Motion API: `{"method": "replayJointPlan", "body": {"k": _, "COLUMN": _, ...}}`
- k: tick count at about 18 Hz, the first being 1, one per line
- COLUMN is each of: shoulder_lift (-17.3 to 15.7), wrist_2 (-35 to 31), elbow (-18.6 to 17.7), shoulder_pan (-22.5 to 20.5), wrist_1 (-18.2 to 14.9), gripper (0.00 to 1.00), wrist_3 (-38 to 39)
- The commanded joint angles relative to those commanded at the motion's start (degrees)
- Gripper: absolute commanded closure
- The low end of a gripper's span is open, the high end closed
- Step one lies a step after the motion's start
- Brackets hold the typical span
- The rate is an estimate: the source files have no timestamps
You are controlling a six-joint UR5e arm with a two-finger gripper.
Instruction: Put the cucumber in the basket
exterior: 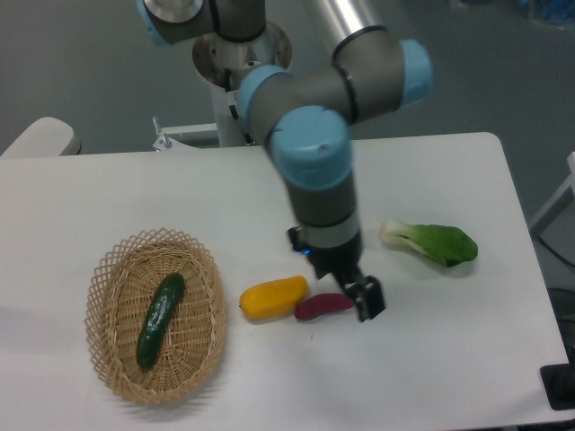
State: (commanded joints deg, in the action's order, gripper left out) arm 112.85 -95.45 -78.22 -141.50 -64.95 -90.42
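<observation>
— Where was the cucumber (pixel 160 320)?

— Lying lengthwise inside the basket (pixel 110 269), free of the arm. The placing step looked done.

— And the gripper (pixel 363 301)?

— Well apart from the basket, above the purple eggplant (pixel 322 306) beside the yellow vegetable (pixel 273 298). It held nothing; its fingers were apart.

— What was left?

— Probably only pulling the arm clear without nudging the eggplant.

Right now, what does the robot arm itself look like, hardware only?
The arm has silvery-grey tube segments with rounded light-blue caps at the joints. Its wrist is darker grey, ending in a small black gripper with short jaws. A small blue light shows near the gripper mount. No loose cables or readable markings are visible.
</observation>
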Motion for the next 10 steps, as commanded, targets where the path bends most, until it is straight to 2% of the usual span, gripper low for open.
{"method": "replayJointPlan", "body": {"k": 10, "shoulder_lift": -0.1, "wrist_2": 3.0, "elbow": -0.1, "shoulder_pan": -2.0, "wrist_1": 0.1, "gripper": 0.0, "wrist_3": -3.2}}
